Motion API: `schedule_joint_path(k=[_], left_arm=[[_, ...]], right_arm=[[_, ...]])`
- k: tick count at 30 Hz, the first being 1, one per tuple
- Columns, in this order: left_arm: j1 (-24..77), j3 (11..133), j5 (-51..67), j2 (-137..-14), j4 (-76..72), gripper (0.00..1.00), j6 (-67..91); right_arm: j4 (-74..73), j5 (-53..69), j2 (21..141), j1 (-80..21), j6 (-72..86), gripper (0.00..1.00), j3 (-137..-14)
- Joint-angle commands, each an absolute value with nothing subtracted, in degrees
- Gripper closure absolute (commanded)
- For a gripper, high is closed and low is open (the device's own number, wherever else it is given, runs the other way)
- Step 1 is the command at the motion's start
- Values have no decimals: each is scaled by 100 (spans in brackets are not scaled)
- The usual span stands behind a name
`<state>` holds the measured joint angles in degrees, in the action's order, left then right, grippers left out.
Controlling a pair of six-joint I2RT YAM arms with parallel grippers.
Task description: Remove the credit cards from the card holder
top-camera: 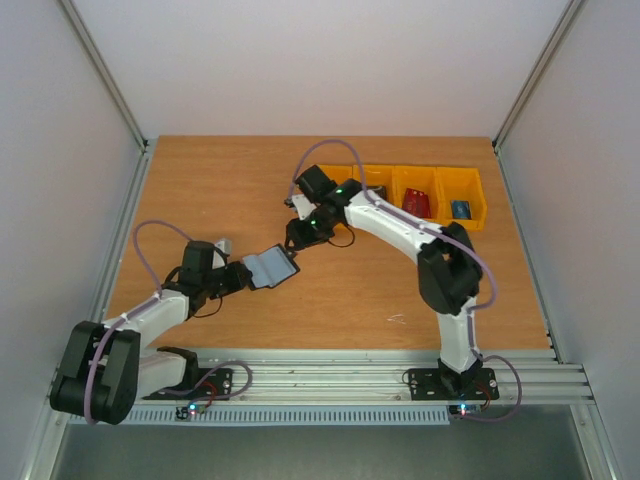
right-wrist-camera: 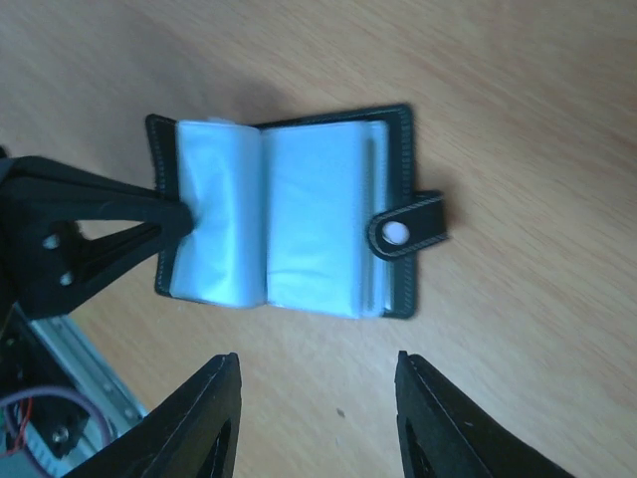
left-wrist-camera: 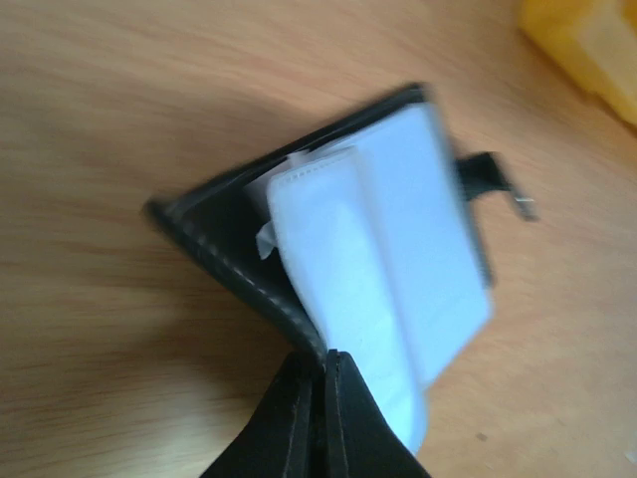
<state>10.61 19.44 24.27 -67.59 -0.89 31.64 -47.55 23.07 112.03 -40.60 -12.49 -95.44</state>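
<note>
The card holder [top-camera: 272, 267] is a black bifold wallet lying open, with pale blue sleeves. My left gripper [top-camera: 246, 275] is shut on its edge; in the left wrist view the gripper [left-wrist-camera: 324, 360] pinches the black cover of the holder [left-wrist-camera: 383, 234]. My right gripper [top-camera: 299, 236] is open and empty just above it. In the right wrist view the right gripper [right-wrist-camera: 317, 360] hangs apart from the holder [right-wrist-camera: 299, 224], whose tab [right-wrist-camera: 408, 229] points right. A red card [top-camera: 417, 202] and a blue card [top-camera: 460, 209] lie in the yellow bins. No card shows in the sleeves.
A row of yellow bins [top-camera: 470, 178] stands at the back right of the wooden table; one corner shows in the left wrist view [left-wrist-camera: 587, 45]. The right arm hides part of the bins. A metal rail [top-camera: 330, 375] runs along the near edge.
</note>
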Motion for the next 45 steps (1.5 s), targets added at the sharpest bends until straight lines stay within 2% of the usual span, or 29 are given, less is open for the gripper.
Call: schedule_joint_path(k=[1, 9, 14, 22, 28, 32, 35, 41, 45], left_arm=[[1017, 1942, 1030, -6848, 767, 100, 3581], [1020, 1862, 1072, -6853, 643, 100, 3603], [1020, 1797, 1112, -6911, 469, 100, 3656], [1015, 1762, 1216, -6976, 294, 100, 3652], [1018, 1711, 1475, -7004, 57, 100, 3583], [1020, 1696, 1521, -7005, -143, 100, 3534], [1020, 1675, 1577, -7000, -229, 100, 3535], [1020, 1650, 1633, -7005, -304, 100, 3522], [1014, 1635, 1626, -7030, -333, 95, 3542]], right_arm=[[-4605, 2323, 11936, -4277, -832, 56, -10297], [-5980, 1744, 13852, -4342, -781, 60, -12286], [-6077, 2118, 14268, -4342, -755, 60, -12642], [-5837, 3490, 14153, -4436, -1036, 66, -12291], [-5144, 5298, 13920, -4447, -950, 71, -11891], [-4810, 5407, 13850, -4452, -775, 71, -11734], [-4571, 5594, 13860, -4483, -664, 68, -11745], [-5013, 5810, 13881, -4579, -1207, 52, -12081], [-5334, 5628, 13771, -4579, -1586, 44, -12057]])
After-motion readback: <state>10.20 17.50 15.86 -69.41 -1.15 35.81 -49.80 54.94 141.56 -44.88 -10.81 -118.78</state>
